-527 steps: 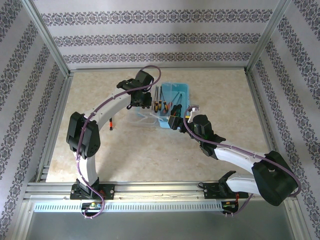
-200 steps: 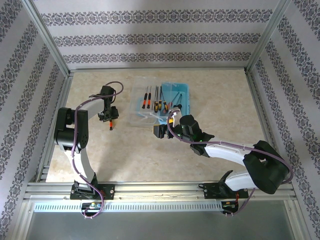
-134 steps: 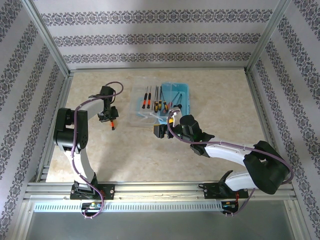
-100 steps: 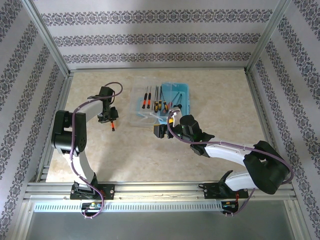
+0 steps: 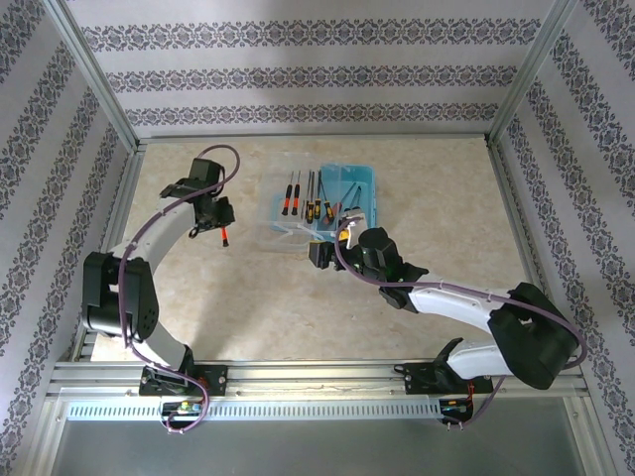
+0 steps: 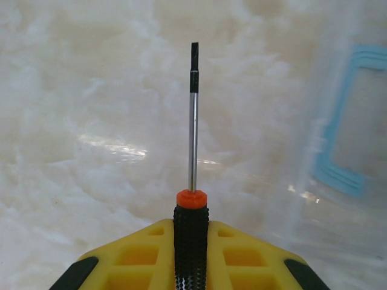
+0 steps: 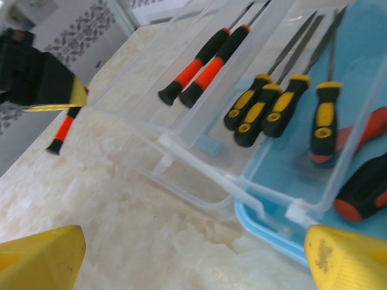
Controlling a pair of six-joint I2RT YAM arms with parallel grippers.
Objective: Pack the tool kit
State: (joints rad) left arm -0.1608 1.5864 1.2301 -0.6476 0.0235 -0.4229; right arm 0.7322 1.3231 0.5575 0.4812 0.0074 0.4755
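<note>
Left gripper [image 6: 191, 257] jaws were clamped on a screwdriver [image 6: 192, 139], held over the table [image 5: 248, 307] left of the box [image 5: 375, 186]. Right gripper [image 7: 193, 254] jaws stood apart, empty, just off the box's near edge. Other tools [image 7: 266, 112] already lay inside; I'd judge this screwdriver and closing up remained.

The top external camera is fixed high behind the near edge of the table [image 5: 427, 297] and looks steeply down from afar over the whole surface. The left wrist camera looks out along the screwdriver [image 6: 192, 121], close above the tabletop, with the tool case [image 6: 338, 169] at its right edge. The right wrist camera looks low and close across the table at that same case, which all three views share.
</note>
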